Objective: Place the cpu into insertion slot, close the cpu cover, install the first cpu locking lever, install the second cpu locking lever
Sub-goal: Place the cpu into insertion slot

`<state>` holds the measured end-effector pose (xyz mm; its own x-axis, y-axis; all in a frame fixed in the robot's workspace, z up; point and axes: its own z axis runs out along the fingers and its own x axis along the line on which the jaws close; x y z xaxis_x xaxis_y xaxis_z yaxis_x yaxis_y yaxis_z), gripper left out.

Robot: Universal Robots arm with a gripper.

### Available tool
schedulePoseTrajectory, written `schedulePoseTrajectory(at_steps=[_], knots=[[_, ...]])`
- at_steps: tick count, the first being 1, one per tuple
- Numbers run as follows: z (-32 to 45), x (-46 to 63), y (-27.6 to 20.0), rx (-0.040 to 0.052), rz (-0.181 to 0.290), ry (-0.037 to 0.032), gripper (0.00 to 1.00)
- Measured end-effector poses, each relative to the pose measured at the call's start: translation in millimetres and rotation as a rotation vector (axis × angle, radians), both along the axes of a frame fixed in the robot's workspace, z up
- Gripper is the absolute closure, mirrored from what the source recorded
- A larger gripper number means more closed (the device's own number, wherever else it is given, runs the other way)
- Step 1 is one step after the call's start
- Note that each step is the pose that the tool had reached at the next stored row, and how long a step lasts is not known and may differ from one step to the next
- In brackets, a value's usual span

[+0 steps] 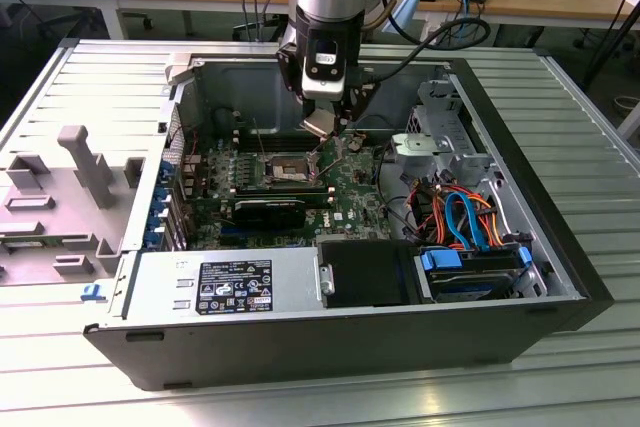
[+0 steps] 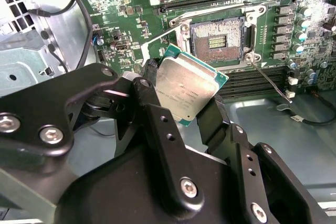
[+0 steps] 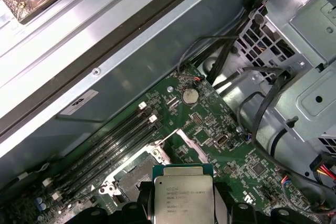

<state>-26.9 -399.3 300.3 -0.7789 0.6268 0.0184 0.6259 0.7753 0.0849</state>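
So the gripper (image 2: 185, 98) has the cpu (image 2: 191, 88) pinched by two opposite edges. The black fingers (image 2: 212, 121) are snug on either side and the metal lid faces the camera. It hangs in the air over the green board (image 2: 121, 19), not touching anything as far as I can see.

The bit that matters is the insertion slot (image 2: 217, 40). It's open and bare with the dark centre showing, and it sits past the chip's far edge and lower down: near, but not underneath. In the exterior view the gripper (image 1: 330, 132) hovers above the slot (image 1: 287, 167) and just to the exterior view's right of it. So there's a sideways offset plus a drop between the two.

The chip also isn't lined up with the slot. In the second wrist view its edges run skewed to the slot's rim, and it looks tipped rather than flat to the board. It's square, so there's no long axis to speak of, and I can't tell which corner goes where.

A thin lever (image 2: 268, 77) sticks out from one corner of the slot, well off to the side and apart from the chip.

The arm comes down almost straight from above into the open computer case (image 1: 350, 347), which lies on the slatted table (image 1: 100, 387). In the first wrist view the chip (image 3: 182, 192) sits just beside the slot's silver rim (image 3: 131, 179).
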Motion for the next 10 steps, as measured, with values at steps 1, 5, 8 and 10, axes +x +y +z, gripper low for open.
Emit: schedulePoseTrajectory(at_steps=[1, 5, 8, 10], knots=[[0.0, 0.0, 0.0, -0.0001, -0.002, 0.0000, 0.45], [0.0, 0.0, 0.0, 0.0000, -0.010, 0.0000, 0.45], [0.0, 0.0, 0.0, 0.0000, -0.015, 0.0000, 0.45], [0.0, 0.0, 0.0, 0.0000, -0.018, 0.0000, 0.45]])
